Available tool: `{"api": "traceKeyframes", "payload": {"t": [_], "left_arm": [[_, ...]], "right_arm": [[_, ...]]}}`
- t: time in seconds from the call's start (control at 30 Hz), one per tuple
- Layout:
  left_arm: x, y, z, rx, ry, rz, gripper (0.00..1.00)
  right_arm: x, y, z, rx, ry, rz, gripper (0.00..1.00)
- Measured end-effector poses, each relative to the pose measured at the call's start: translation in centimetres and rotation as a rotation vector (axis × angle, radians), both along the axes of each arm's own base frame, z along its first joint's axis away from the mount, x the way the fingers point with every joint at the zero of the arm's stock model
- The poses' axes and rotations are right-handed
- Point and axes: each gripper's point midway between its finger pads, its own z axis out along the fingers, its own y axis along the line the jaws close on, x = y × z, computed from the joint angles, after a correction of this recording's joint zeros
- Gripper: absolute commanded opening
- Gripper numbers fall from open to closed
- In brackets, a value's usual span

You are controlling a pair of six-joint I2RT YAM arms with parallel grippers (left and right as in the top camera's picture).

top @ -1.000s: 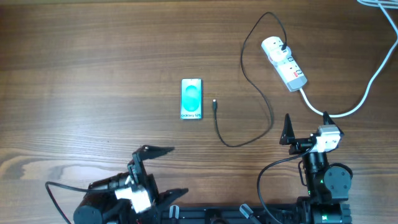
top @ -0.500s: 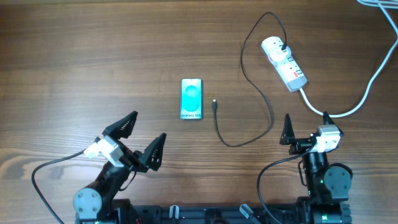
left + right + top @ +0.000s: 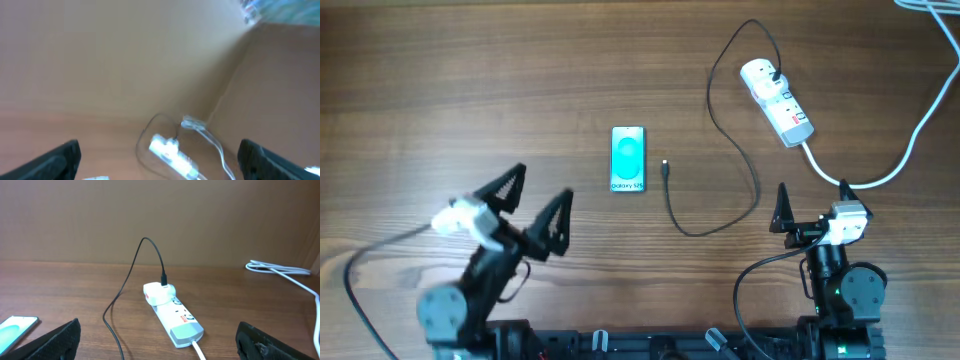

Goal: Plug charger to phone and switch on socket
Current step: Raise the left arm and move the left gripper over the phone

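Note:
The phone (image 3: 628, 158) lies flat mid-table, its teal screen lit; its corner also shows in the right wrist view (image 3: 15, 329). The charger (image 3: 732, 140) is a thin black cable looping from a white adapter on the socket (image 3: 778, 100) to its loose plug tip (image 3: 665, 168), just right of the phone. The white socket (image 3: 172, 315) lies far right. My left gripper (image 3: 528, 202) hovers open, near and left of the phone. My right gripper (image 3: 812, 202) is open too, on the near side of the socket. The left wrist view is blurred but shows the socket (image 3: 170, 149).
A thick white lead (image 3: 910, 140) runs from the socket's near end and curves off toward the far right corner (image 3: 280, 269). Brown wooden table (image 3: 470, 90) all around. A plain tan wall stands behind the table in both wrist views.
The left arm has risen from the near edge and swung its gripper up and leftward, closer to the phone's row. The right arm, phone, cable and socket have not moved.

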Motion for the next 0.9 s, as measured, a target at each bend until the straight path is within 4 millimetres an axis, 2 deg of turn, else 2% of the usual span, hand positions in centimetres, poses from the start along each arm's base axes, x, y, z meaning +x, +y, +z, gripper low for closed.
{"api": "traceKeyframes", "payload": {"t": [0.07,0.1,0.13,0.17,0.23,0.37,0.53,0.7,0.83,0.9], "left_arm": [[2.2,0.1,-0.3,0.013,0.190,0.008,1.00],[3.2,0.2,-1.3,0.019,0.353,0.007,1.00],[3.9,0.2,-1.2,0.026,0.397,0.008,1.00],[4.7,0.2,-1.8,0.031,0.524,0.007,1.00],[6.8,0.0,-1.7,0.040,0.695,-0.006,1.00],[9.2,-1.8,-1.9,0.031,0.802,-0.093,1.00],[9.9,-3.5,-2.6,-0.015,0.845,-0.190,0.99],[8.6,-4.3,-2.3,-0.036,0.965,-0.190,1.00],[8.3,-5.4,-0.7,0.076,1.069,-0.135,0.99],[9.0,-6.5,0.4,0.156,1.089,-0.106,1.00]], "right_arm": [[0.0,0.0,0.0,0.000,-0.001,0.000,1.00],[0.0,0.0,0.0,0.000,0.000,0.000,1.00],[0.0,0.0,0.0,0.000,0.000,0.000,1.00],[0.0,0.0,0.0,0.000,0.001,0.000,1.00],[0.0,0.0,0.0,0.000,0.002,0.000,1.00],[0.0,0.0,0.0,0.000,0.002,0.000,1.00],[0.0,0.0,0.0,0.000,0.002,0.000,1.00],[0.0,0.0,-0.1,0.000,0.002,0.000,1.00],[0.0,0.0,0.0,0.000,0.002,0.000,1.00],[0.0,0.0,-0.1,0.000,0.002,0.000,1.00]]}}
